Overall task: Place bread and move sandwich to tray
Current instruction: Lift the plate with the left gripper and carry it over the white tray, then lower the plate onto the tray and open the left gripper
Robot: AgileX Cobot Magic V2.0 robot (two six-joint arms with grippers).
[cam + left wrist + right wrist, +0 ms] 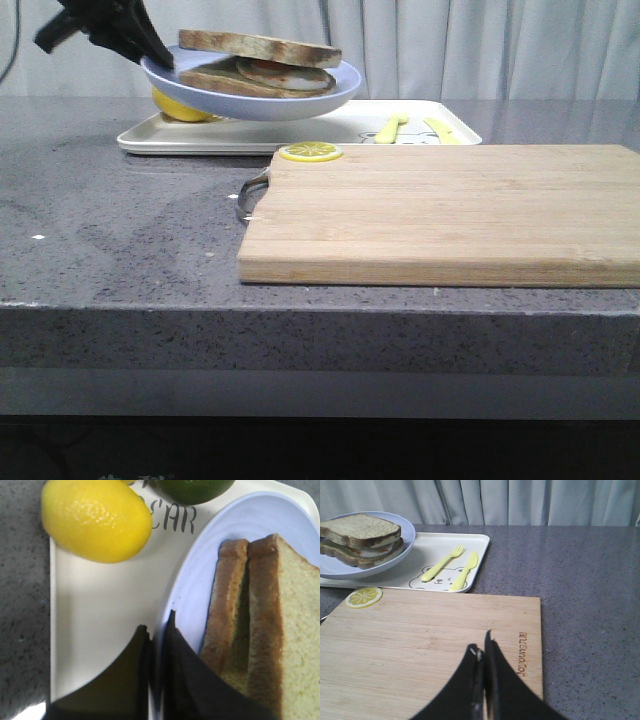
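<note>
Up front, tray (100, 610) lettering "EAR" – left pincer (156, 645) clamping plate (240, 540) rim, right pincer (484, 652) clenched empty

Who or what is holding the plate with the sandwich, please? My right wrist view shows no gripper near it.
Observer: The left gripper holds it, shut on the rim of the light blue plate, one finger on each side.
Operator: Thank you. Is the plate resting on the tray?
Observer: It appears not. In the front view the plate hangs tilted above the white tray, with the sandwich on it.
Operator: Is anything on the tray near that gripper?
Observer: Yes, a whole lemon lies on the tray near the plate, with a dark green fruit next to it.
</note>
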